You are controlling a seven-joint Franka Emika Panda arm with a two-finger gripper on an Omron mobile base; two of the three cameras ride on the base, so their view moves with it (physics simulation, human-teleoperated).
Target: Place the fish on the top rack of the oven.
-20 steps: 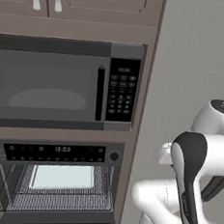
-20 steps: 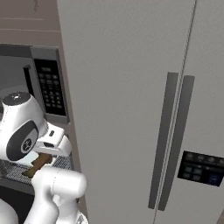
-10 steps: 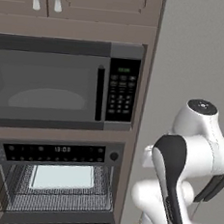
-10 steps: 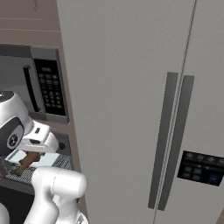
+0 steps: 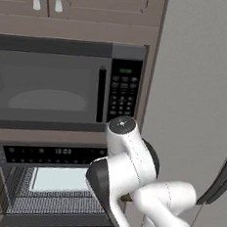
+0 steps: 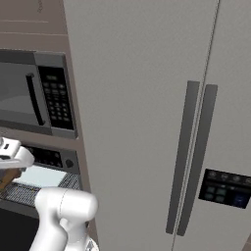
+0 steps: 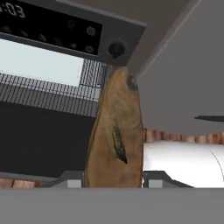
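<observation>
Fish [image 7: 116, 135] sticks up from between the fingers of the gripper [image 7: 113, 180], head pointing toward the right knob [image 7: 116, 49] of the oven [image 5: 42, 154]. Beyond it lies the top rack [image 7: 52, 94], with a pale tray [image 7: 39, 61] on it; the rack's front edge is nearer the camera than the tray. Dark open space lies below the rack. To the right stands the grey fridge [image 6: 162, 98]. The fingers pinch the fish's body from both sides.
</observation>
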